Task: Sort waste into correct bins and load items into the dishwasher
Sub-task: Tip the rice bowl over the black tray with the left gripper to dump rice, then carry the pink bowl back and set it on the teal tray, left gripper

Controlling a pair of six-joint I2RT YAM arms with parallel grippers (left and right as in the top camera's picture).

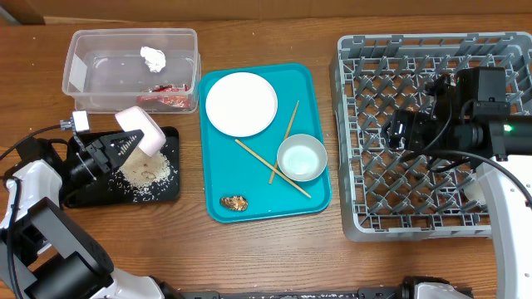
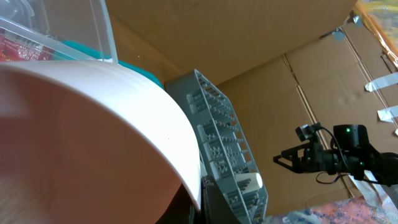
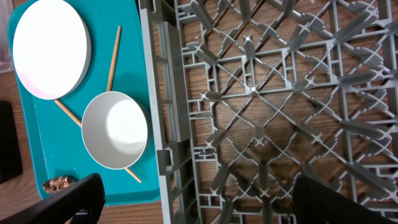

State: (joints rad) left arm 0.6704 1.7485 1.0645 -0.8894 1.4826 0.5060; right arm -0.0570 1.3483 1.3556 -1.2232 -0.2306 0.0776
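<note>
My left gripper (image 1: 125, 146) is shut on the rim of a white bowl (image 1: 140, 129) and holds it tilted over the black tray (image 1: 90, 198), where loose rice (image 1: 148, 170) lies. The bowl fills the lower left of the left wrist view (image 2: 93, 137). The clear tub (image 1: 75, 50) holds the tissue ball (image 1: 154, 57) and the red wrapper (image 1: 170, 100). The white plate (image 1: 241, 103), pale blue bowl (image 1: 302, 157), chopsticks (image 1: 287, 133) and brown lump (image 1: 233, 202) lie on the teal tray. My right gripper (image 3: 199, 205) is open and empty above the grey rack (image 1: 399, 199), near its left side.
The teal tray (image 1: 316, 199) lies between the black tray and the rack. The right wrist view shows the rack's left wall (image 3: 165, 124), the plate (image 3: 51, 50), the pale blue bowl (image 3: 115, 130) and the lump (image 3: 57, 183). Some rice is scattered near the black tray's edge.
</note>
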